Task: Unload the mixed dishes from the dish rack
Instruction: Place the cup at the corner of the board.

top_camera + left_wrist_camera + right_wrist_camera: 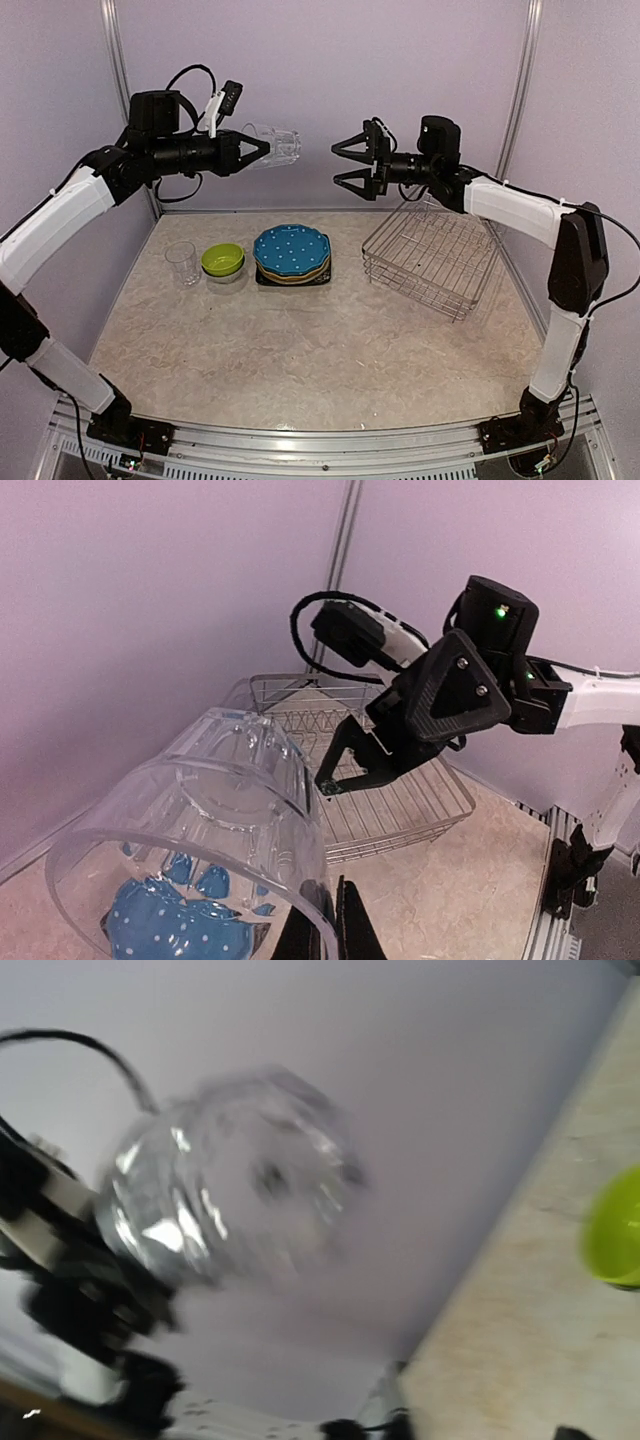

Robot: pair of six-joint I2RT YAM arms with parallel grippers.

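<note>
Count: 2 clear glasses, 1 lime-green bowl, 1 plate stack, 1 dish rack.

- Held glass (277,146): in the air above the back left of the table (300,370), lying on its side. The left end effector (258,148) is clamped on its wall at the rim. The left wrist view shows the fingers (335,930) pinching the rim edge of the glass (200,810), mouth toward that camera, base pointing away.
- Right end effector (345,165): jaws wide apart, nothing between them. It faces the glass base at the same height, near but not touching. Same from the left wrist (340,770). The right wrist view is motion-blurred and the glass (240,1180) is only a smear.
- Second glass (182,262): upright on the table, back left.
- Lime-green bowl (222,258): just right of that glass. Can't tell whether a paler bowl sits under it.
- Plate stack: blue white-dotted plate (291,248) on top, with a yellow plate (300,277) edge and a black square plate (264,280) showing below. Can't count any more layers.
- Dish rack (430,255): on the right side of the table, below the right arm, well apart from both end effectors.
</note>
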